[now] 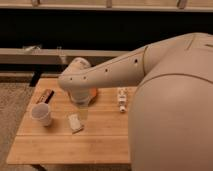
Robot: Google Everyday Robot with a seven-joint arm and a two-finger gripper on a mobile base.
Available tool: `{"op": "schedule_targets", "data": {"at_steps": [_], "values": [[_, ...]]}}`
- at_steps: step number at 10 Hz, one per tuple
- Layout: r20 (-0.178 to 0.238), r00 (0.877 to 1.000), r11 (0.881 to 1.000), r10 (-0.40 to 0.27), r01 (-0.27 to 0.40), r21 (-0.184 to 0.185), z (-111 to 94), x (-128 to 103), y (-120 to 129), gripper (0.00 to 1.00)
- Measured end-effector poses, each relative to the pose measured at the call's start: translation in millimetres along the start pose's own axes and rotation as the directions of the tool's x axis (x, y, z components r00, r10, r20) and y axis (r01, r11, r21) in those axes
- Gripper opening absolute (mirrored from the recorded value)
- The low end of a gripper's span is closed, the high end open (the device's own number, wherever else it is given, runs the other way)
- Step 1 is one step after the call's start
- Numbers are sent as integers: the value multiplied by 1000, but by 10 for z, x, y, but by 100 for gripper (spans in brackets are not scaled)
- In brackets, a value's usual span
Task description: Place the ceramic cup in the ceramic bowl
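Left of the gripper [82,109], well apart, the ceramic cup [41,114] is seen upright. The ceramic bowl [93,93] is found just behind the gripper, whose state cannot be told.
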Motion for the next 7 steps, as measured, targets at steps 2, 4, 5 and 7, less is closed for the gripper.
{"op": "schedule_targets", "data": {"at_steps": [2,4,5,7], "values": [[19,998,997,-65,64,41,-117,-339,-14,74],[36,988,987,-148,145,74,-184,-742,-16,74],[42,982,981,-182,178,80,-188,-901,10,74],[66,962,963,-263,257,85,-183,-1188,172,74]]}}
